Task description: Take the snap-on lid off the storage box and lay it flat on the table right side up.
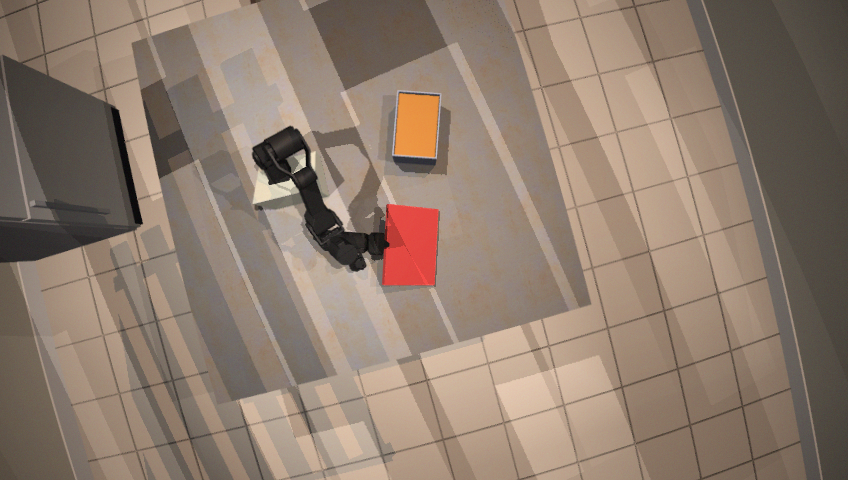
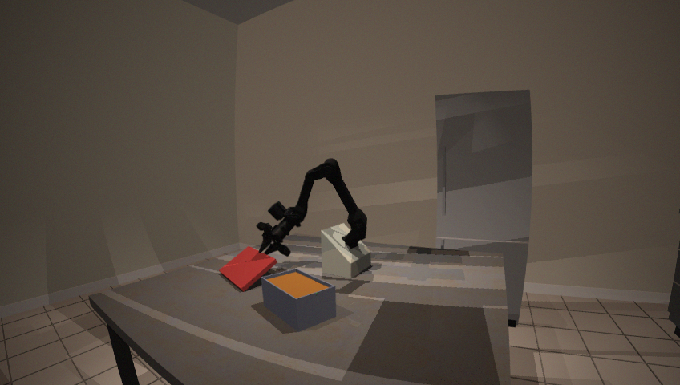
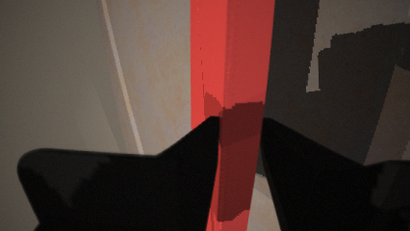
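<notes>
The red lid is off the box and tilted, its outer top face up. Its edge by the gripper is raised, and its far edge is low, at or just above the table; contact is hard to tell. My gripper is shut on the raised edge of the lid, with one finger on each side in the wrist view. The grey-blue storage box stands upright and open, with an orange surface inside, apart from the lid. The lid's underside is hidden.
The table bears the box, the lid and the arm's pale wedge-shaped base. In the top view the box is above the lid, with a gap between them. A fridge stands beyond the table.
</notes>
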Robot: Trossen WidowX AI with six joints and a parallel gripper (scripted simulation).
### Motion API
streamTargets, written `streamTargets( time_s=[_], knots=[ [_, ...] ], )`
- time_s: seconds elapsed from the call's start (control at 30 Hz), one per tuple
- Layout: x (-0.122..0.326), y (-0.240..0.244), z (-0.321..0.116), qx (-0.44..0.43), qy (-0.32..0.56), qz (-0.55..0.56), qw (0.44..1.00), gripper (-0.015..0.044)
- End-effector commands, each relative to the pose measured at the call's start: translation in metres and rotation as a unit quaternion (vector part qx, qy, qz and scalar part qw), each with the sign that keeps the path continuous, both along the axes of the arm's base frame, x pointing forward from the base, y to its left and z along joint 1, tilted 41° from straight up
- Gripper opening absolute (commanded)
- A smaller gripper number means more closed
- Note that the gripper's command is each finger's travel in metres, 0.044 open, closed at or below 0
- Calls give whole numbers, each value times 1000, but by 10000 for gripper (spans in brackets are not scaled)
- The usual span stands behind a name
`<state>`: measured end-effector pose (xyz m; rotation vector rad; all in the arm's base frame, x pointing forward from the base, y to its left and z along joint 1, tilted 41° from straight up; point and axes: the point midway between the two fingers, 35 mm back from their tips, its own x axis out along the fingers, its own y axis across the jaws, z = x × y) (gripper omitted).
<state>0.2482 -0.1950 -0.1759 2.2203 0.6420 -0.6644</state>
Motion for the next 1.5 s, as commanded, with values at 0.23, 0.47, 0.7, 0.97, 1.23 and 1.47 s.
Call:
streamTargets(
  time_s=[0.23,0.47,0.7,0.97,1.23,1.47],
  knots=[
    [-1,10,-9,5,7,2,1000,0],
    [-1,14,-14,5,7,2,1000,0],
    [-1,18,-18,5,7,2,1000,0],
    [0,16,-17,5,7,2,1000,105],
    [0,16,-17,5,7,2,1000,275],
    [-13,19,-14,5,8,2,1000,440]
  ],
)
